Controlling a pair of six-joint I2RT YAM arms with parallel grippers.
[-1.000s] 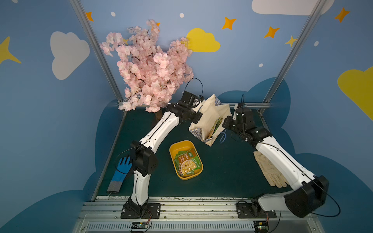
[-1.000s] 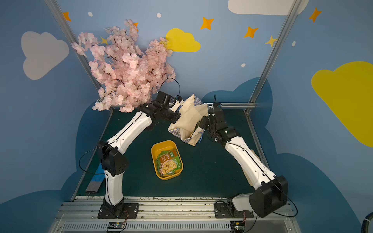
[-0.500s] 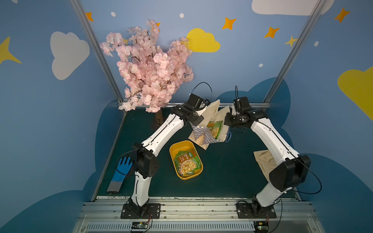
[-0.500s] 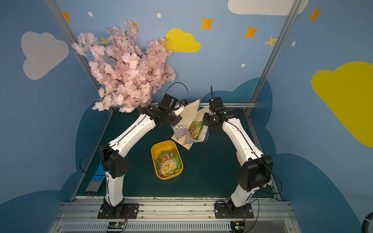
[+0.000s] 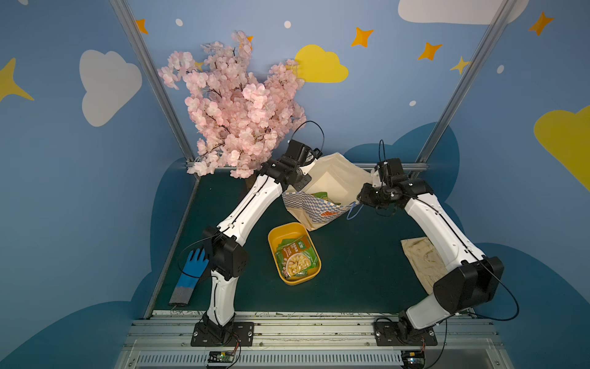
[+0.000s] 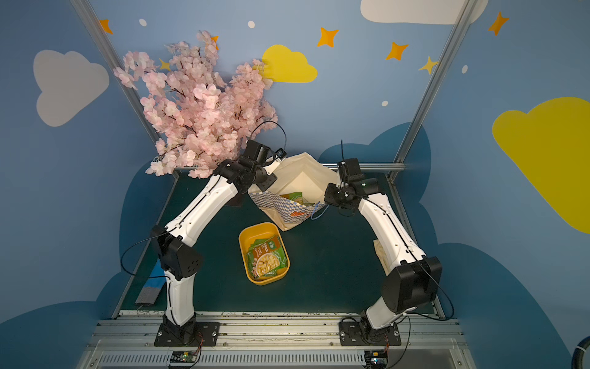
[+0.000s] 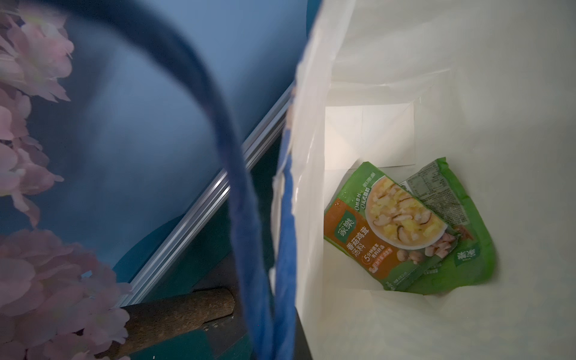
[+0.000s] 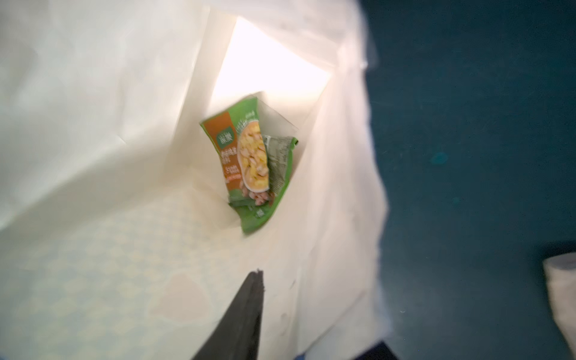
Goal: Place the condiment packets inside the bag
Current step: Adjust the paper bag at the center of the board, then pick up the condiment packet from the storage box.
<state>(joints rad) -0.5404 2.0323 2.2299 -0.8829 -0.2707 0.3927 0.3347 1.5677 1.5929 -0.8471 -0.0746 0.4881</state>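
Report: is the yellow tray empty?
No, green packets lie in the tray.

Top views are evenly lit and sharp, the right wrist view motion-blurred, with glare through the bag floor beyond the right finger.

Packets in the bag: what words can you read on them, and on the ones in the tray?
"家樂": logo, front packet.
"香菇鸡茸": orange label, same packet.
"5": circle below that label.
"家樂": logo, back packet.
Smaller print on both, and the back packet's table: too small.
Tray packets: too blurred.
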